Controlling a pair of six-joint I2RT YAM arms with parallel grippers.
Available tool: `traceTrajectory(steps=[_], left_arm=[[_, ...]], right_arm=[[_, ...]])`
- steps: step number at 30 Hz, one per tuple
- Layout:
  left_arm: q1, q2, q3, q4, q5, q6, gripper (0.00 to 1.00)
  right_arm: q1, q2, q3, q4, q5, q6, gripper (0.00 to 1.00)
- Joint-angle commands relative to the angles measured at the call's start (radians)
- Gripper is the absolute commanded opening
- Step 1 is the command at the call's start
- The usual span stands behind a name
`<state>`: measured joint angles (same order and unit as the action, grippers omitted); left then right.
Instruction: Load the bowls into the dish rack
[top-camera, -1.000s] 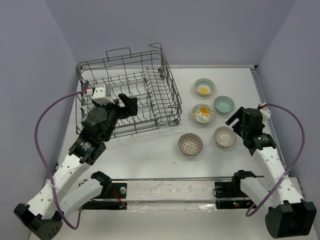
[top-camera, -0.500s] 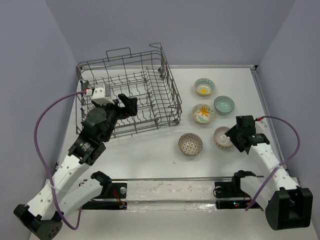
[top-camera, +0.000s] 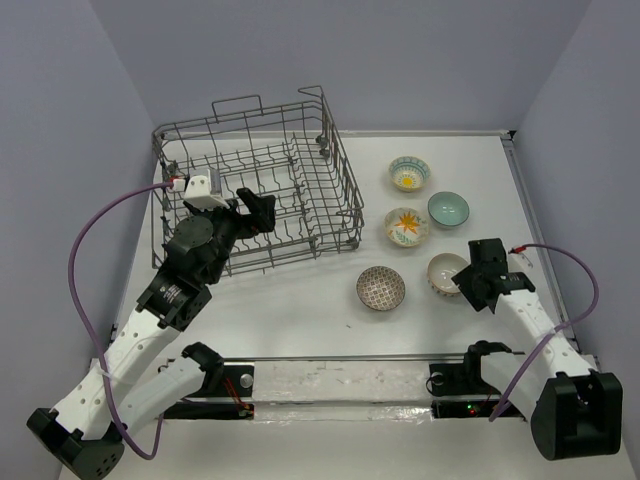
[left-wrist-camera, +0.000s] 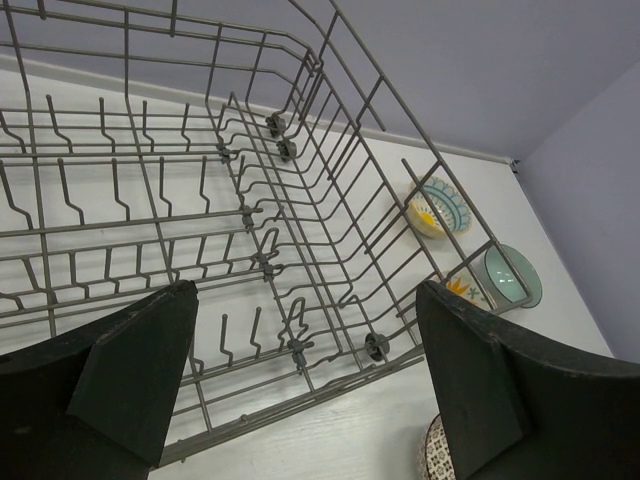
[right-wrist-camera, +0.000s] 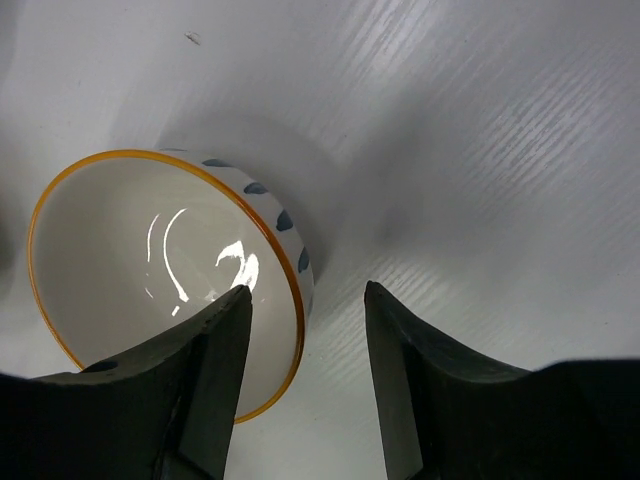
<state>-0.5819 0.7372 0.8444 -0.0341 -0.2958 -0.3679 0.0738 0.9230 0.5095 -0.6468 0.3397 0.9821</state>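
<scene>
Cream bowl (right-wrist-camera: 130, 260): glazed ceramic, stiff, slick, chippable, probably light. Right claw (right-wrist-camera: 305, 297) straddles its right rim, part-spread, seemingly not pinching; left claw (left-wrist-camera: 305, 290) spread wide.

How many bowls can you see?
5, all on the table right of the dish rack, none in it: yellow-flower bowl farthest back, teal bowl, flowered bowl beside it, brown-patterned bowl in front, cream bowl at the right gripper. None seems hidden.
</scene>
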Motion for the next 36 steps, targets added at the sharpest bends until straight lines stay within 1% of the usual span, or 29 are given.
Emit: traceTrajectory(steps=[1,2,4,5,6,7,10,11,12,13,15,16,20,23,26,30,31,32,34,36], left_arm=[[-0.004,-0.01,0.03,0.043,-0.009,0.004,0.99],[-0.004,-0.009,0.03,0.043,-0.009,0.004,0.99],[-0.003,-0.007,0.03,0.043,-0.009,0.006,0.99],[-0.003,-0.007,0.03,0.043,-0.009,0.006,0.99],[-0.004,-0.006,0.03,0.043,-0.009,0.006,0.99],[-0.004,-0.004,0.03,0.043,-0.009,0.007,0.99],[-0.004,-0.002,0.032,0.042,-0.012,0.006,0.99],[-0.004,-0.002,0.032,0.042,-0.014,0.007,0.99],[-0.004,0.001,0.033,0.04,-0.017,0.009,0.99],[-0.003,-0.001,0.035,0.039,-0.02,0.007,0.99],[-0.004,-0.001,0.036,0.036,-0.023,0.007,0.99],[-0.004,0.001,0.039,0.036,-0.025,0.009,0.99],[-0.003,0.007,0.045,0.036,-0.029,0.012,0.99],[-0.004,0.014,0.056,0.036,-0.032,0.012,0.99],[-0.004,0.027,0.074,0.0,-0.029,0.015,0.99],[-0.004,0.047,0.11,-0.024,-0.022,0.015,0.99],[-0.004,0.047,0.11,-0.029,-0.017,0.015,0.99],[-0.004,0.056,0.126,-0.033,-0.01,0.015,0.99],[-0.004,0.068,0.159,-0.053,0.003,0.017,0.99],[-0.004,0.074,0.18,-0.066,0.014,0.015,0.99]], right_arm=[[0.009,0.002,-0.006,0.03,0.036,0.027,0.54],[0.009,0.008,-0.009,0.036,0.038,0.027,0.52],[0.009,0.017,-0.009,0.045,0.039,0.027,0.5],[0.009,0.022,-0.011,0.056,0.038,0.027,0.45],[0.009,0.03,-0.012,0.062,0.038,0.027,0.43],[0.009,0.034,-0.015,0.074,0.033,0.027,0.37],[0.009,0.053,-0.017,0.088,0.027,0.023,0.27],[0.009,0.057,-0.019,0.096,0.024,0.023,0.21],[0.009,0.06,-0.019,0.099,0.024,0.024,0.18],[0.009,0.066,-0.017,0.104,0.022,0.023,0.12],[0.009,0.066,-0.009,0.107,0.024,0.015,0.07],[0.009,0.065,-0.008,0.107,0.024,0.012,0.01],[0.009,0.042,0.011,0.101,0.019,-0.008,0.01],[0.009,-0.019,0.04,0.078,0.002,-0.031,0.01],[0.009,-0.067,0.093,0.058,-0.019,-0.062,0.01],[0.009,-0.134,0.225,0.044,-0.06,-0.149,0.01],[0.009,-0.135,0.225,0.044,-0.068,-0.163,0.01],[0.009,-0.142,0.277,0.048,-0.089,-0.178,0.01],[0.009,-0.127,0.332,0.058,-0.114,-0.216,0.01],[0.009,-0.104,0.415,0.07,-0.171,-0.256,0.01]])
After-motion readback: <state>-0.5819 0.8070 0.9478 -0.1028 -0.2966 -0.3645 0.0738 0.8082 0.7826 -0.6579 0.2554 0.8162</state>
